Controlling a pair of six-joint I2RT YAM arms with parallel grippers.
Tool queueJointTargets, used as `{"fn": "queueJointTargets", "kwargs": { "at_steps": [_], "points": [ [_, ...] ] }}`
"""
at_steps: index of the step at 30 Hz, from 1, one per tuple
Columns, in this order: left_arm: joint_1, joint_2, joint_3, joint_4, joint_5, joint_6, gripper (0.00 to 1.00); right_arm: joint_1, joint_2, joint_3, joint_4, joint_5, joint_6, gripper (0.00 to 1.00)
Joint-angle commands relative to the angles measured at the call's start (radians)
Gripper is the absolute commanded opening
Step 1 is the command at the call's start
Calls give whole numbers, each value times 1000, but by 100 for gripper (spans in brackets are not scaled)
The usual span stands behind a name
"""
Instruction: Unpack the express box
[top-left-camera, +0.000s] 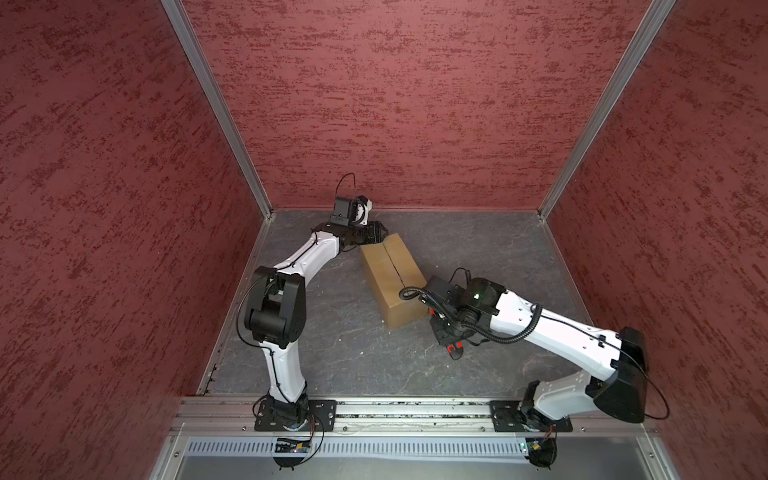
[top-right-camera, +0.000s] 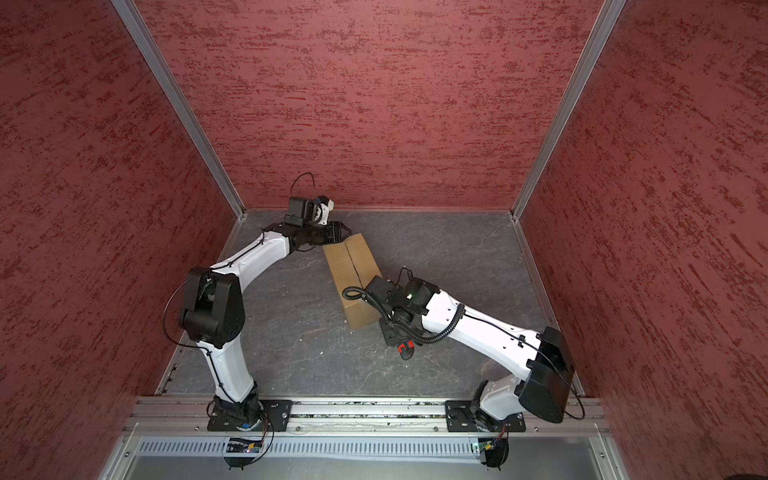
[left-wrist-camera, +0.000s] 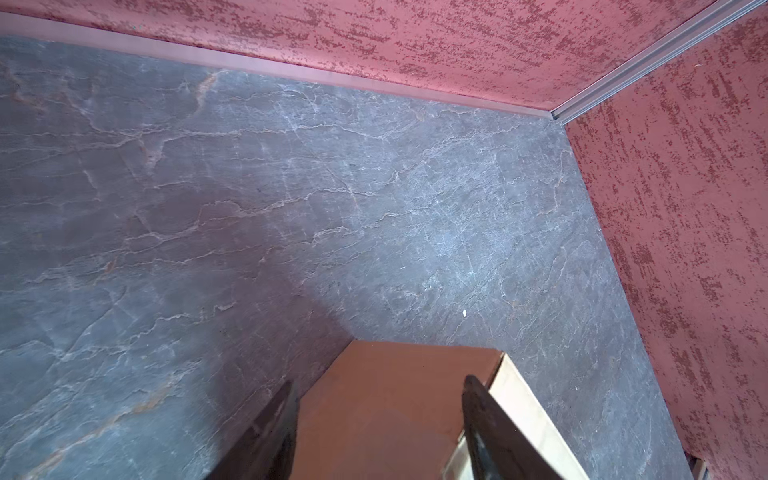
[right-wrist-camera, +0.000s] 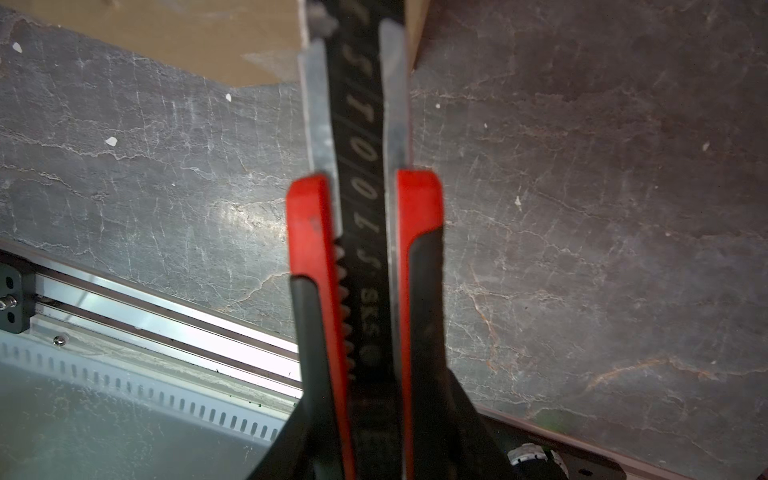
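The express box (top-left-camera: 392, 274) lies on the grey table (top-left-camera: 332, 332), its long axis running diagonally from far-left to near-right, with the left gripper (top-left-camera: 383, 232) spread astride its far end and the right gripper (top-left-camera: 444, 328), clamped on a box cutter (right-wrist-camera: 361, 187), at its near end.

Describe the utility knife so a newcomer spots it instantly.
Start at the grey tabletop and find the brown express box. Beside its near end, the right gripper holds the utility knife: a slim tool with a bright red-and-black handle, unlike the plain carton.
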Motion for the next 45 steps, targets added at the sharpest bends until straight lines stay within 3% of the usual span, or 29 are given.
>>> {"fn": "queueJointTargets", "kwargs": {
  "at_steps": [1, 45],
  "points": [
    [-5, 8, -15, 21, 22, 7, 62, -8, 6, 42, -6, -5, -8, 5],
    [-33, 2, -48, 56, 40, -38, 60, -19, 28, 81, -7, -12, -29, 5]
  ]
}}
